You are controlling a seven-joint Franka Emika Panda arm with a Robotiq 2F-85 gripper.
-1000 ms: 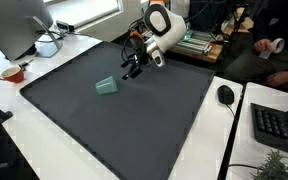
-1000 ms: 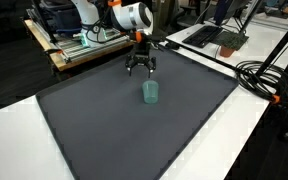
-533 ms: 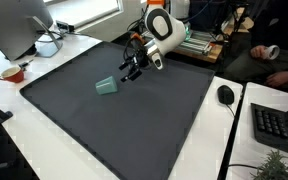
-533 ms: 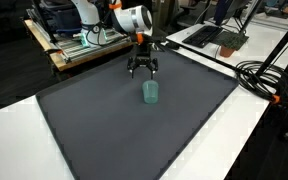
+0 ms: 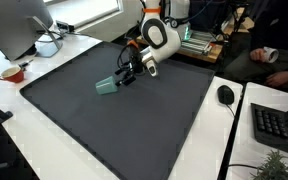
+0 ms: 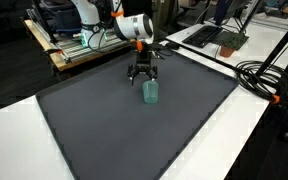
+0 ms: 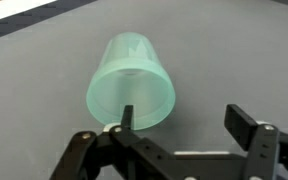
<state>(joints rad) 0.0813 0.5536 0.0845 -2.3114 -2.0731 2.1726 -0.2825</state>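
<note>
Dark grey matting (image 6: 114, 135) covered the white table (image 6: 9, 140) in both exterior views, and the pale green cup (image 6: 150, 92) sat on that matting in its far half, well in from every edge. Your gripper (image 6: 143, 76) hung just beside the cup, on its far side, with its jaws spread wide and nothing between them.

What mattered was the offset in the wrist view. The cup (image 7: 132, 85) lay ahead of the fingertips but was not centred in the gap. It sat toward the picture's left, so one finger (image 7: 125, 118) overlapped the wide rim while the other (image 7: 246, 122) stood well apart from it over bare mat. The cup's long axis ran away from the gripper (image 7: 184, 125), wide mouth nearest and narrow closed end farthest (slanting a little to the picture's left).

You could not tell whether that near finger touched the rim or merely hovered above it. The cup's pose was also unclear: in an exterior view (image 5: 106, 86) it read as tipped on its side, yet it looked almost upright from the opposite camera. The wrist picture's lower edge cut off the gripper's body.
</note>
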